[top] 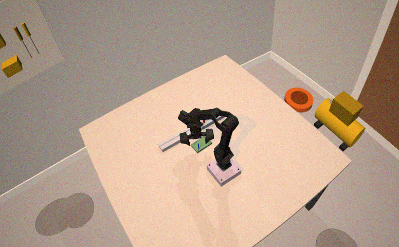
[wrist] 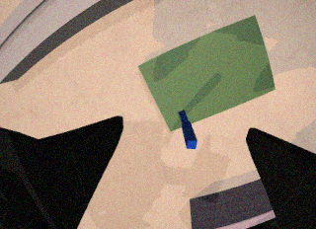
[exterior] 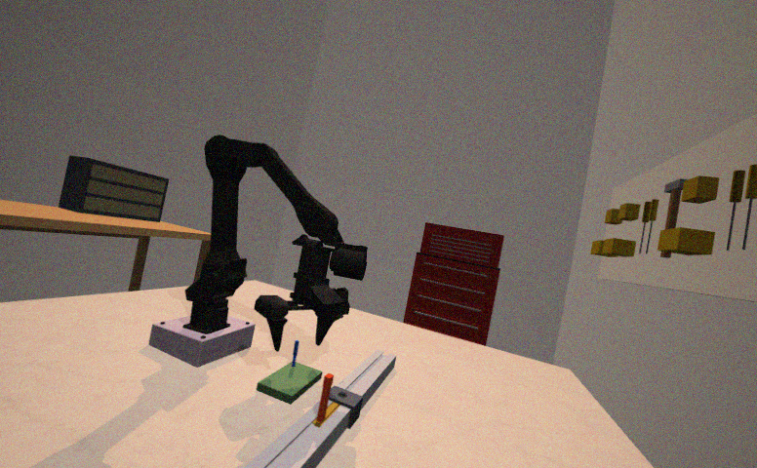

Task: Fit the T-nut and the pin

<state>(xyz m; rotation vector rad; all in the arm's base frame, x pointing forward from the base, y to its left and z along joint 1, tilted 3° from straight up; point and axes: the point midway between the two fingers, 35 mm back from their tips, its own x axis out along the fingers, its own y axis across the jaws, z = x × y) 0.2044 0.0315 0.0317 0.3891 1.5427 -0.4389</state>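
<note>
No readable text, label, brand, number or sign shows in any of the 3 views: none on the arm, its base, the green tray (top: 204, 144) (exterior: 289, 383) (wrist: 217, 66), the rail (top: 174, 141) (exterior: 371, 370) (wrist: 64, 29) or the red tool cabinet (exterior: 454, 284).

"What do you see behind my table (top: 256, 189) (exterior: 487, 394)?"

"Grey walls (top: 152, 36) (exterior: 458, 104), and a red drawer cabinet (exterior: 452, 284) (slightly tilted, to my eye)."

"And my wooden bench (exterior: 81, 222)?"

"It carries a dark drawer unit (exterior: 81, 185)."
</note>
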